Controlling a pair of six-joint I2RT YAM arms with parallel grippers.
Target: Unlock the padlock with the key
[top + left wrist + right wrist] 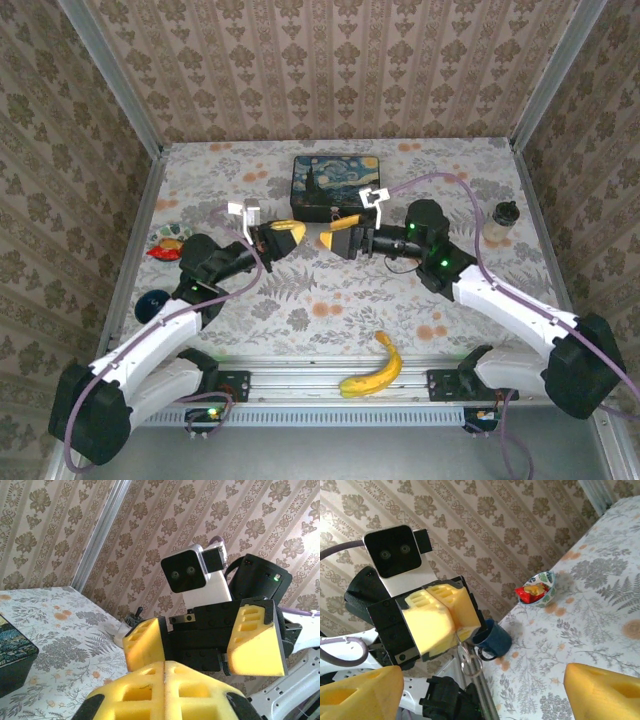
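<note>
Right wrist: your left gripper (456, 630) pinches a small silvery loop (470, 663), likely light, stiff, slippery; right gripper (480, 690) gapes wide, so take it just below those pads.

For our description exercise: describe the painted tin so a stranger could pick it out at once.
On the floral table, look to the middle of the far edge. The painted tin lies flat there. Its rectangular lid, a swirling blue night sky, sets it apart from the yellow banana at the near edge.
</note>
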